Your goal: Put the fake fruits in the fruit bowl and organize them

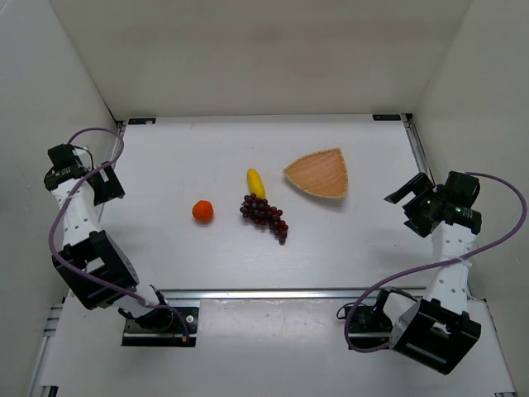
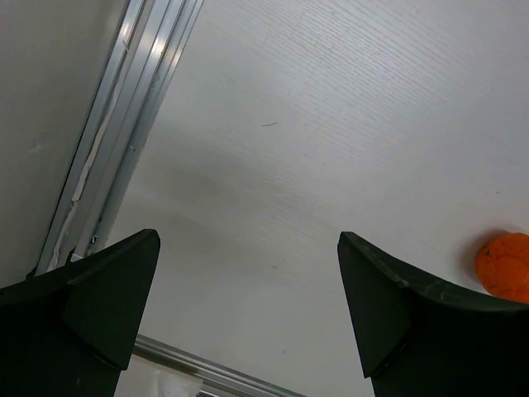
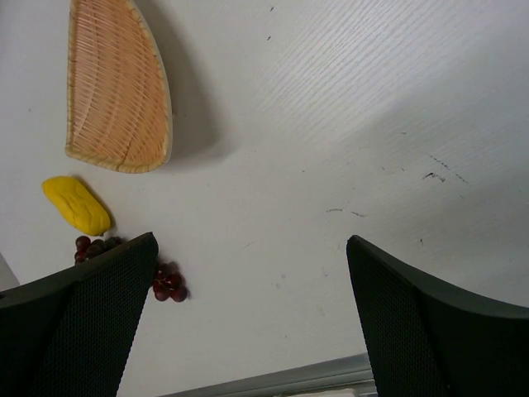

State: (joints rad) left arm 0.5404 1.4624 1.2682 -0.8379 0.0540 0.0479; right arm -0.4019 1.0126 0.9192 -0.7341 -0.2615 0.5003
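Left gripper (image 2: 248, 240) hangs wide open over bare worktop (image 2: 331, 124) with nothing in it. Its own camera catches only the orange (image 2: 506, 266) at its 4 o'clock edge and a metal rail (image 2: 124, 116) running up the left. Right gripper (image 3: 252, 241) is spread just as wide and is also empty. Its camera shows the fruit bowl (image 3: 116, 91) at 11 o'clock, the banana (image 3: 76, 205) just below it, and the grape bunch (image 3: 168, 283) partly hidden behind a finger.

Only the top view holds everything: the bowl lies empty at 1 o'clock from the grapes, the banana is just beside the bunch at 12 o'clock, and the orange sits apart at 9 o'clock. Both arms are folded at the worktop's side edges, elbows low and wrists raised, with purple cables (image 1: 83, 136) looping.
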